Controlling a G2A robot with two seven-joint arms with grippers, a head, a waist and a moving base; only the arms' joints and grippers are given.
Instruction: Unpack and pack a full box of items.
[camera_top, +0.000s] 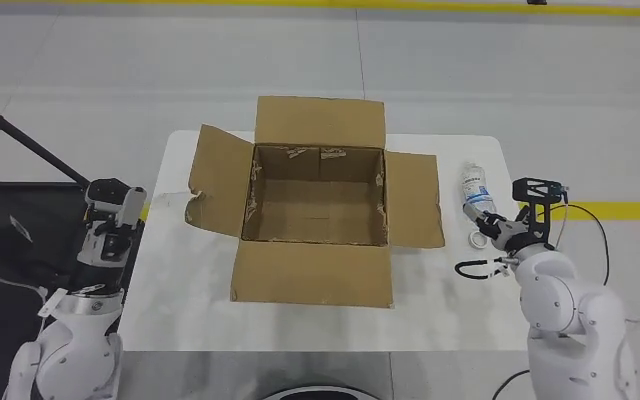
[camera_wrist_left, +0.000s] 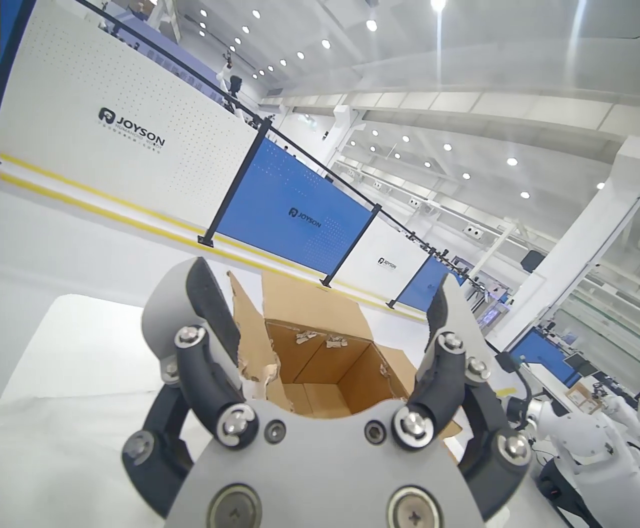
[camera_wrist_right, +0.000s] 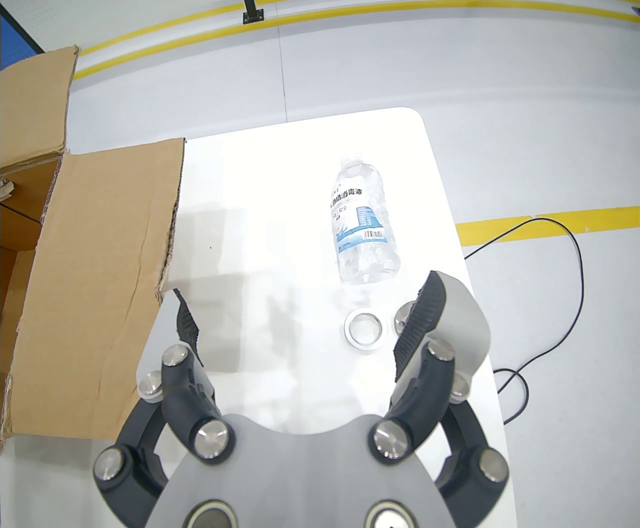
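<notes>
Left gripper (camera_top: 108, 212) sits off the table's left edge, at 9 o'clock from the box, jaws spread wide with nothing between them; the left wrist view has the gripper (camera_wrist_left: 322, 280) looking across at the box from the side. The white table (camera_top: 180, 290) carries the cardboard box (camera_top: 315, 215) at its centre, all four flaps folded open. The inside is bare brown floor with tape scraps along the far rim, so the unpack half reads as done or nearly done. At 3 o'clock from the box, just past the right flap, a clear plastic bottle (camera_top: 476, 190) with a blue-and-white label lies on its side, apart from the cardboard; in the right wrist view the bottle (camera_wrist_right: 362, 220) has its neck pointing away from the robot. At 6 o'clock from the bottle, close to its base, is a small white ring (camera_wrist_right: 366, 327), a cap or a tape roll, can't tell which. A second round piece beside it is half hidden behind a finger pad (camera_wrist_right: 417, 315). Right gripper (camera_top: 497, 235) hangs over those small pieces near the table's right edge; the right wrist view shows the gripper (camera_wrist_right: 306, 290) with jaws spread, holding nothing. What's left, by my read: everything on the table goes back in, so the pack half is not yet started.
</notes>
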